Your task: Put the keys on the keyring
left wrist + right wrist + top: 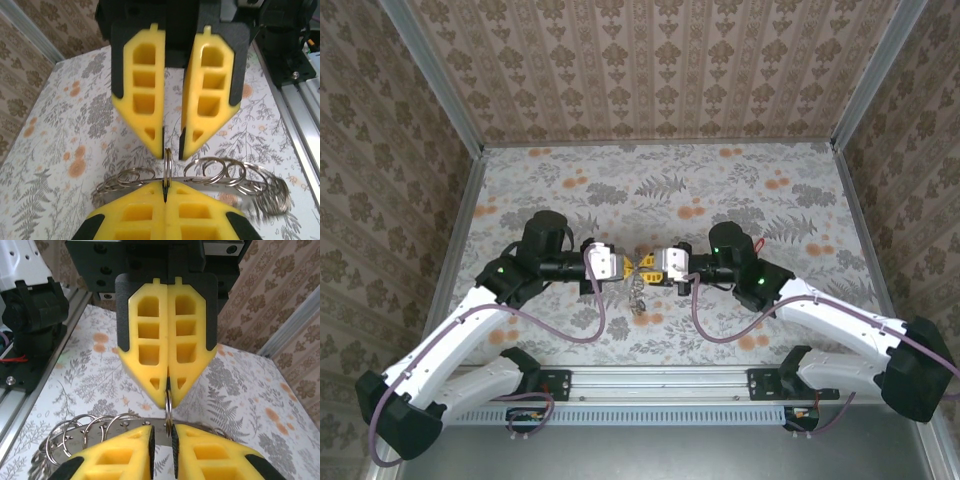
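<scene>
The keyring (168, 162), a thin split ring, stands upright between the two grippers at mid-table. My left gripper (165, 187) is shut on its lower edge, and its yellow fingers also face me in the right wrist view (167, 395). My right gripper (164, 432) is open, its pads a narrow gap apart around the keyring (168, 410). A flat metal band (202, 179) strung with several loose rings (220, 170) lies across just behind the ring. In the top view the keys (638, 293) hang as a small grey bundle under both grippers, too small to tell apart.
The floral tabletop (670, 190) spreads out behind the grippers, closed in by patterned walls and aluminium posts (460, 150). An aluminium rail (670, 382) runs along the near edge between the arm bases. Purple cables (585, 335) loop beside both arms.
</scene>
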You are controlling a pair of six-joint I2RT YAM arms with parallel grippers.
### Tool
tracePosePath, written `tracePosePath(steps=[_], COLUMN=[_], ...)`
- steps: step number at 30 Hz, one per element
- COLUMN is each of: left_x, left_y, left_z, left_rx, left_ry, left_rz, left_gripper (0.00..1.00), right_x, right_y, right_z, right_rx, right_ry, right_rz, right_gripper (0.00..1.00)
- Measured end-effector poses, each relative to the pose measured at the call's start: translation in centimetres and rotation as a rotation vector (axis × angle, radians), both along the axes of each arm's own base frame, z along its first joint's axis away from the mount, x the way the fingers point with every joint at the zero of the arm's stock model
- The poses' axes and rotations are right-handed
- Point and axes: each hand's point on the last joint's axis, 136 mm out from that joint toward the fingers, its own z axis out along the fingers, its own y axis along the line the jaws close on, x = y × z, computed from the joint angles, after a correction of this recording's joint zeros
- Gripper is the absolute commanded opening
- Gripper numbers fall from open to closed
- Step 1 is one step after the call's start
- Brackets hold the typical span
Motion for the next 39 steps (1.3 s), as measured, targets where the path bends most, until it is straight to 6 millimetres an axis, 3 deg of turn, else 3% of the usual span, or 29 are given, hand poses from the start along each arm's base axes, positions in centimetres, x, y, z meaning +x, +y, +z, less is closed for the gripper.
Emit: tracePosePath(steps=[13,14,17,22,23,24,25,26,31,39], left_x=[0.1,0.1,0.1,0.5,0.5,0.6,0.6,0.6,0.7,0.1], left_y=[-0.4,-0.5,-0.6,-0.6,-0.6,-0.6,-0.6,-0.5,0.7,0.6], left_z=[-1.4,-1.3,-1.2,-1.8,-1.8,-1.7,-1.5,-1.3,1.4,2.5], left_rx=[0.048,0.045,0.039,0.056,0.055,0.052,0.043,0.028,-0.124,-0.191], left_ry=[0.077,0.079,0.083,0.095,0.096,0.097,0.101,0.114,0.119,0.158], left_rz=[-0.014,-0.018,-0.028,-0.012,-0.01,-0.008,-0.01,-0.013,0.002,-0.034], left_gripper=[0.0,0.0,0.0,0.0,0.03,0.24,0.36,0.4,0.41,0.36], right_x=[0.4,0.4,0.8,1.0,1.0,1.1,1.2,1.4,2.2,1.8], right_y=[-0.1,-0.1,0.3,0.4,0.4,0.4,0.5,0.4,-0.4,-0.3], right_z=[-1.5,-1.6,-1.8,-2.3,-2.3,-2.3,-2.2,-2.0,-1.2,2.3], right_rx=[-0.058,-0.061,-0.07,-0.074,-0.07,-0.06,-0.041,-0.019,0.126,0.27], right_ry=[0.026,0.03,0.04,0.079,0.083,0.089,0.091,0.091,0.132,0.134], right_rz=[-0.018,-0.018,-0.016,-0.026,-0.028,-0.033,-0.039,-0.047,-0.101,-0.046], right_gripper=[0.24,0.23,0.0,0.0,0.0,0.0,0.0,0.0,0.0,0.0])
